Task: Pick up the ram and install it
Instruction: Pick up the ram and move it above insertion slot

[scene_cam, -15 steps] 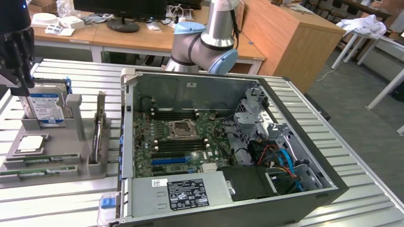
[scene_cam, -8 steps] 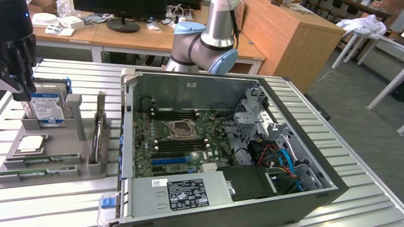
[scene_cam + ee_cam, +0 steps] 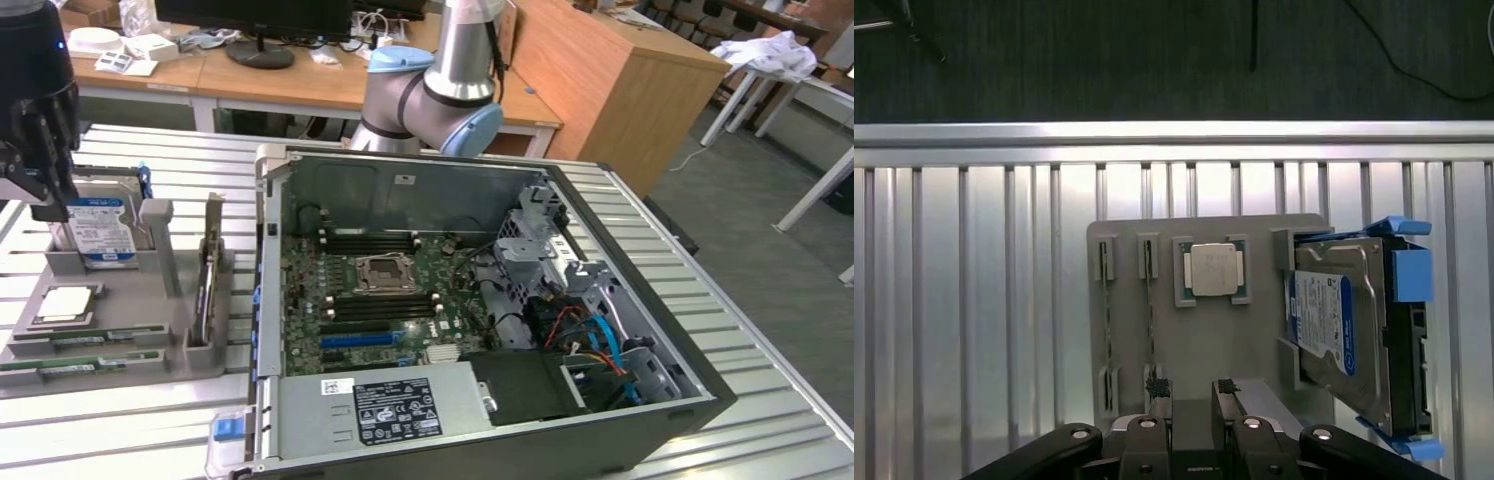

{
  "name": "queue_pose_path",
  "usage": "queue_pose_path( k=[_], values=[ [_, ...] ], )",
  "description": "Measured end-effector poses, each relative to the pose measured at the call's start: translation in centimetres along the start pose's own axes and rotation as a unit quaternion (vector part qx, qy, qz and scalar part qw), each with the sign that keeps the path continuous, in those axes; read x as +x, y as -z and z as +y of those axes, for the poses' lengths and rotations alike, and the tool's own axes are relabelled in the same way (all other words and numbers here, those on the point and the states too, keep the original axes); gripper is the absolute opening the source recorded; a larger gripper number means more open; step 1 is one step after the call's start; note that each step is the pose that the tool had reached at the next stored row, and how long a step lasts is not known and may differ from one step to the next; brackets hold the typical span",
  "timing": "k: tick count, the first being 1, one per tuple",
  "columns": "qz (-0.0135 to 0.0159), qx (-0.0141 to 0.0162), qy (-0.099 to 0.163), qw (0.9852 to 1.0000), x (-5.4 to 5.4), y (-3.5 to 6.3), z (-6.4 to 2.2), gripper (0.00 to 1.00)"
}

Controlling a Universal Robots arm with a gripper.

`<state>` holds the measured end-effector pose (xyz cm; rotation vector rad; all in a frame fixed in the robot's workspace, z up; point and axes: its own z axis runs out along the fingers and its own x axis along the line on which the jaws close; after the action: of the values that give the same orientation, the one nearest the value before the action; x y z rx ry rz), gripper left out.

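Two ram sticks, thin and green, stand on edge in slots of a grey holder tray [image 3: 1254,350]. One ram stick [image 3: 1150,325] is nearer my fingers than the other [image 3: 1106,320]. In the exterior view the ram [image 3: 96,339] lies along the tray's near side. My gripper [image 3: 1192,392] hangs above the tray, open, with nothing between its fingers, and sits a little to one side of the nearer stick. In the exterior view the gripper [image 3: 38,185] hovers at the far left, over the tray's middle. The open computer case [image 3: 467,300] shows the motherboard and its dark memory slots [image 3: 380,304] beside the CPU socket [image 3: 387,270].
The tray also holds a silver hard drive with a blue label [image 3: 1334,325], a CPU chip [image 3: 1214,270] and an upright card [image 3: 210,275]. Everything rests on a ribbed metal table [image 3: 120,430]. The case walls and the power supply [image 3: 387,410] stand to the exterior view's right of the tray.
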<state>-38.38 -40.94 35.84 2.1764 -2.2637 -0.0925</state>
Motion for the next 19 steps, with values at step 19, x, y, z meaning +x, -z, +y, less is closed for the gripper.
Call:
queue_pose_path(
  k=[19],
  values=[
    [0.0000,0.0000,0.000,1.0000,0.1,-2.36,-0.10,0.30]
  ],
)
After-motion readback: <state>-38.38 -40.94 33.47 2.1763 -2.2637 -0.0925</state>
